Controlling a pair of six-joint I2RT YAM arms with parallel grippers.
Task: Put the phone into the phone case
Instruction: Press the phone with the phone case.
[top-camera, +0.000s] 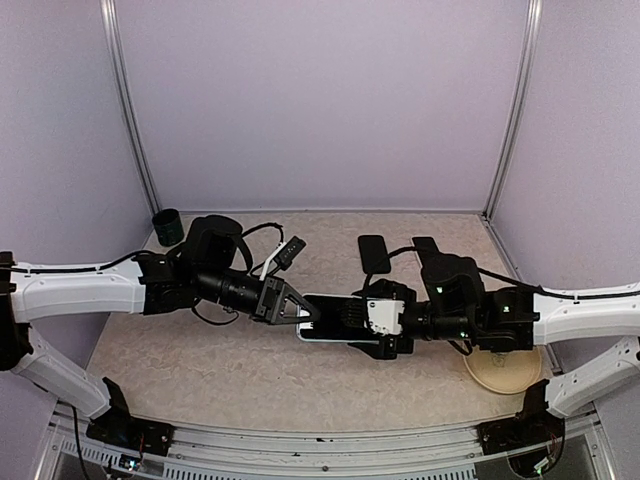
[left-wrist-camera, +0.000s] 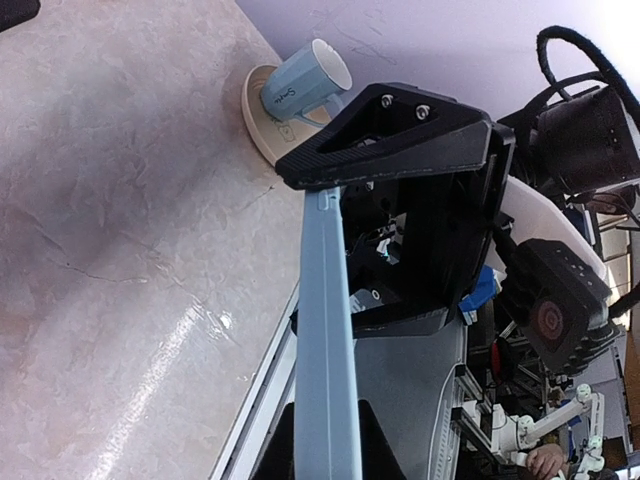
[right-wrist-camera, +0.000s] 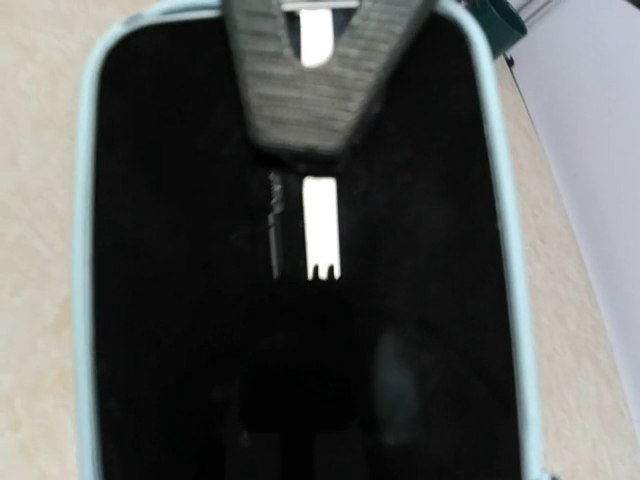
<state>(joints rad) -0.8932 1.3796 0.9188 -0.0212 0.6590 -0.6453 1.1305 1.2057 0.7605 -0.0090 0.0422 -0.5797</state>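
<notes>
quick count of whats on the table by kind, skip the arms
cups: 2 (black cup, light blue mug)
saucer: 1
phone: 1
light blue case: 1
black flat slabs: 2
total: 7

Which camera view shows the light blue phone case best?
The right wrist view: there the rim of the phone case frames the black phone on three sides. The left wrist view shows only one long edge, side-on. The top external view shows just a pale sliver.
</notes>
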